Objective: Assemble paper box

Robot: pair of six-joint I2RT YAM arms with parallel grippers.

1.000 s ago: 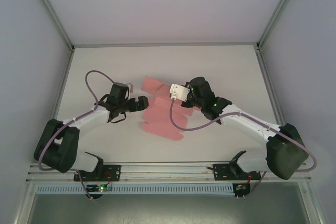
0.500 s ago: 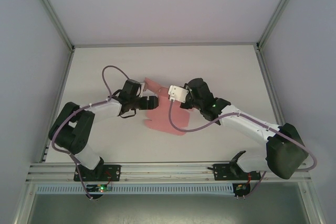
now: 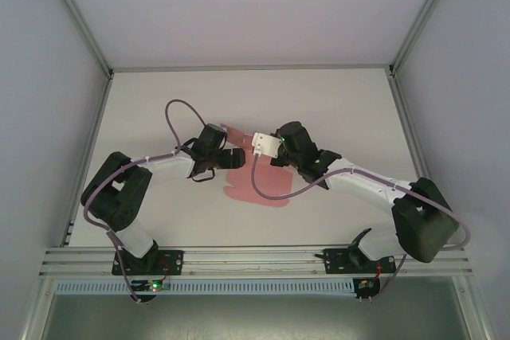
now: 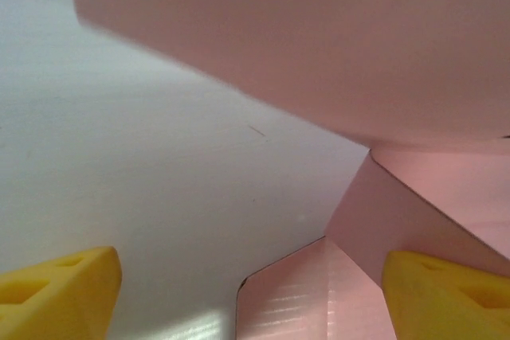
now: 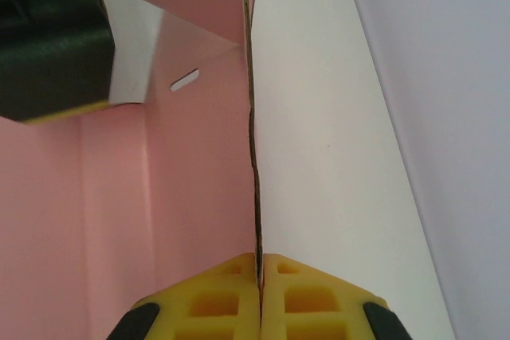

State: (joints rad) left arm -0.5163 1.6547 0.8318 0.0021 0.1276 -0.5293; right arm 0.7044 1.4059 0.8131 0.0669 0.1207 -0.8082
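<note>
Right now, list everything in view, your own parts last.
box: one, pink, a partly folded-up sheet with flaps, mid-table between the arms
table: one, white, under the box
rail: one, grey metal, along the near edge by the arm bases
cables: two, purple, one looping along each arm
left gripper: one, yellow pads, open at the box's left side
right gripper: one, yellow pads, shut on a raised box edge

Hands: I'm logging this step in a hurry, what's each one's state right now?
Left hand: open, gripping nothing.
Right hand: closed on the paper box edge.
</note>
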